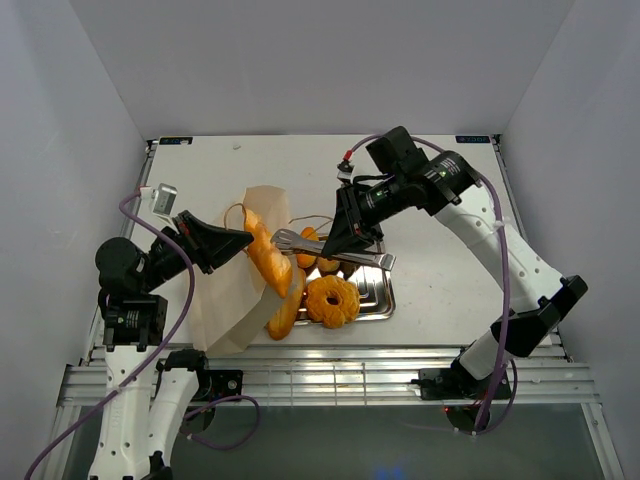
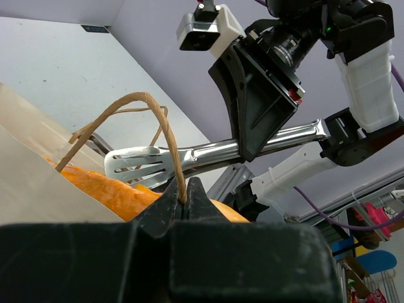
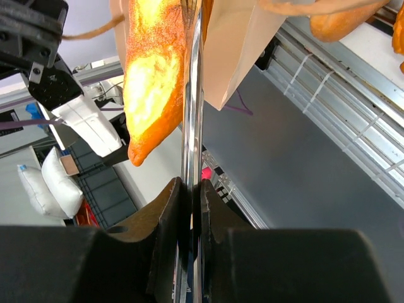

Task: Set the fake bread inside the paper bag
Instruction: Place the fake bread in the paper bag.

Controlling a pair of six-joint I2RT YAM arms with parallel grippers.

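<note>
The cream paper bag (image 1: 228, 300) lies on the table's left side, its mouth facing the tray. My left gripper (image 1: 243, 240) is shut on the bag's brown cord handle (image 2: 163, 123), pinched between the fingertips (image 2: 197, 192). One golden baguette (image 1: 266, 254) rests at the bag's mouth, and a second baguette (image 1: 287, 305) lies below it. A ring doughnut (image 1: 332, 300) sits on the steel tray (image 1: 378, 296). My right gripper (image 1: 347, 243) is shut on the long metal tongs (image 1: 322, 250), whose slotted ends (image 2: 136, 165) lie beside the baguette (image 3: 150, 76).
A small roll (image 1: 309, 246) sits under the tongs on the tray. The bag's beige wall (image 3: 235, 44) hangs close to the tongs (image 3: 192, 95). White enclosure walls surround the table, and a metal rail frame (image 1: 330, 380) runs along its near edge.
</note>
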